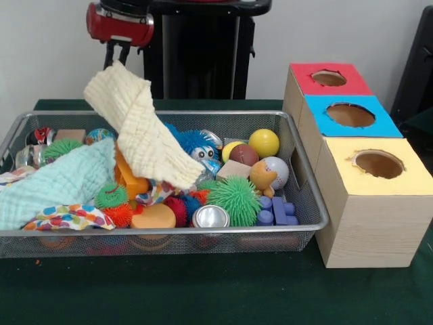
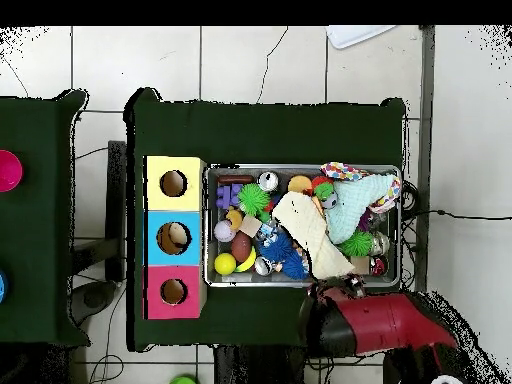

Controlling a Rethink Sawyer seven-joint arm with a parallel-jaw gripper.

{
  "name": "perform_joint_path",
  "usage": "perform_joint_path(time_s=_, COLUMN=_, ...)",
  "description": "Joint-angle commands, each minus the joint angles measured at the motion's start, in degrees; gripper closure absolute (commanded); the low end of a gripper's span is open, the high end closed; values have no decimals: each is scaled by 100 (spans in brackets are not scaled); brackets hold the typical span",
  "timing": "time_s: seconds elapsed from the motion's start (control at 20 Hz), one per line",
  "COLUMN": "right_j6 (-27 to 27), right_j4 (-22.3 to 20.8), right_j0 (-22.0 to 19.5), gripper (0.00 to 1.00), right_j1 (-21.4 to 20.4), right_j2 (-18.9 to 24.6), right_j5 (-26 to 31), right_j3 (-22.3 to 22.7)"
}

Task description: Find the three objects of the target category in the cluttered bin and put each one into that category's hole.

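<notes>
Cluttered bin on dark green table, tiled floor beyond.

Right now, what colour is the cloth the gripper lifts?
Pale cream-yellow cloth, held by the gripper; clearest in the front view.

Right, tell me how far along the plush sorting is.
Done: nothing evident; the red hole shows no toy. In hand: the gripper lifts a cream cloth off the wire bin, uncovering clutter. Left: apparently all three plush animals, perhaps the tan toy first.
</notes>
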Motion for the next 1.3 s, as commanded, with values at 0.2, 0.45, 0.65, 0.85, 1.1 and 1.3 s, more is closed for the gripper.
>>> perform_joint_path(time_s=0.2, right_j6=1363, right_j4=145, right_j0=227, gripper=100, right_j1=89, right_j2=-797, right_j5=-401, right_j3=427)
perform_joint_path(time_s=0.45, right_j6=1084, right_j4=360, right_j0=188, gripper=100, right_j1=-193, right_j2=-805, right_j5=-268, right_j3=586)
perform_joint_path(time_s=0.65, right_j6=751, right_j4=628, right_j0=119, gripper=100, right_j1=-579, right_j2=-715, right_j5=23, right_j3=747)
perform_joint_path(time_s=0.85, right_j6=472, right_j4=814, right_j0=123, gripper=100, right_j1=-803, right_j2=-628, right_j5=256, right_j3=816)
perform_joint_path(time_s=1.1, right_j6=614, right_j4=781, right_j0=373, gripper=100, right_j1=-538, right_j2=-646, right_j5=261, right_j3=519)
perform_joint_path(time_s=1.3, right_j6=627, right_j4=852, right_j0=550, gripper=100, right_j1=-501, right_j2=-651, right_j5=393, right_j3=425)
